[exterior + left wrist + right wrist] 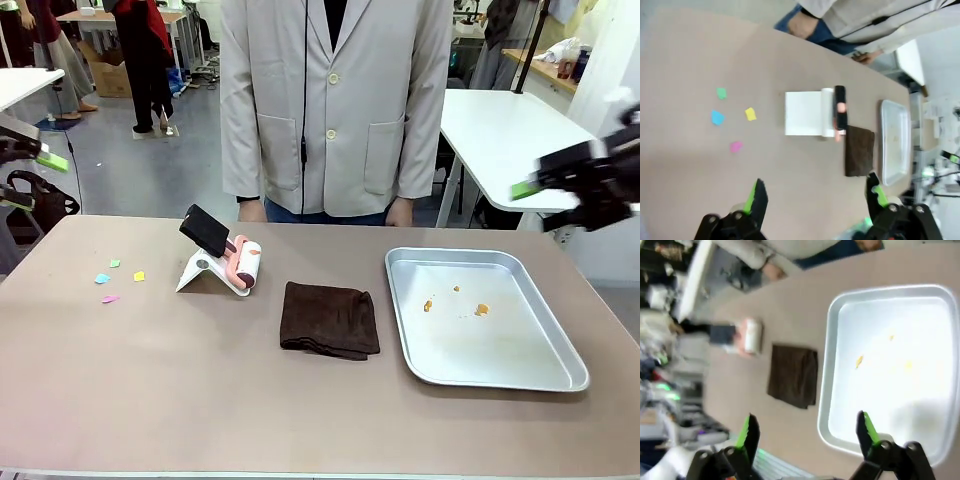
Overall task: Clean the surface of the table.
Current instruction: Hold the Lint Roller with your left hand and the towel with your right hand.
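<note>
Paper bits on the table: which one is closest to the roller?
The yellow bit. It lies nearest the roller's white stand, while the green bit, blue bit and pink bit lie farther left.

The left gripper [816, 195] is held up in the air with its jaws spread wide. Its two black fingers [759, 199] stand well apart, green pads facing each other across the gap. In the front view it sits at the left edge, fingertips pointing toward the middle. The right gripper [807, 430] is spread just as wide (its outline is blurred in the front view). It is raised at the right edge, tips aimed inward, with nothing between them.
</note>
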